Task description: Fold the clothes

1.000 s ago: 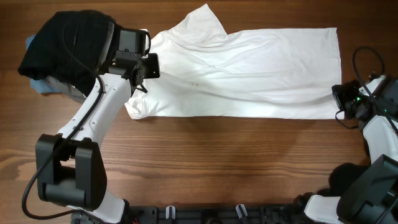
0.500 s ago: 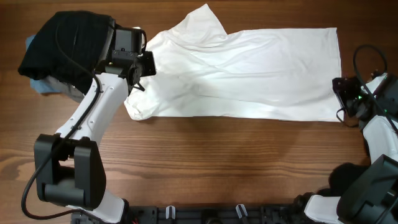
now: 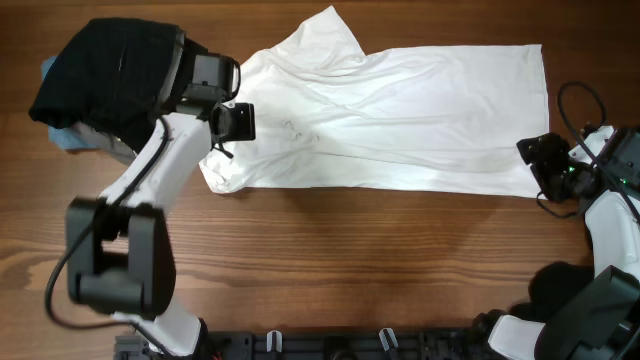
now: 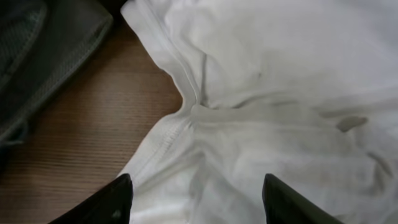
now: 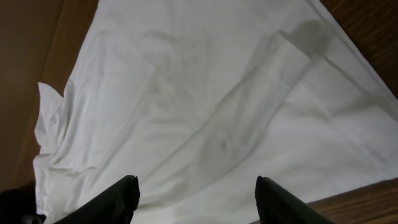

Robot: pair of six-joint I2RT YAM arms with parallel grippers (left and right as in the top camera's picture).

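Both pairs of jaws have parted since a second ago, and the right gripper (image 3: 535, 160) has edged left along the shirt's right end.

From overhead, the white shirt (image 3: 400, 110) lies flat along the far half of the worktop (image 3: 350, 260), with one sleeve poking out at its far edge. The left gripper (image 3: 235, 122) hangs over the shirt's left end, and the right gripper is at its near right corner. At far left a black garment (image 3: 105, 75) is heaped over a blue piece (image 3: 55, 135).

On the left wrist view, the left gripper (image 4: 199, 202) has its jaws wide and empty above the shirt (image 4: 280, 93). Two seamed edges pucker together there beside bare worktop (image 4: 106, 124). Grey fabric (image 4: 43, 56) lies at far left.

On the right wrist view, the right gripper (image 5: 199, 199) also has wide, empty jaws. The creased shirt (image 5: 186, 93) spreads away beneath them, with worktop (image 5: 373, 37) at its side.
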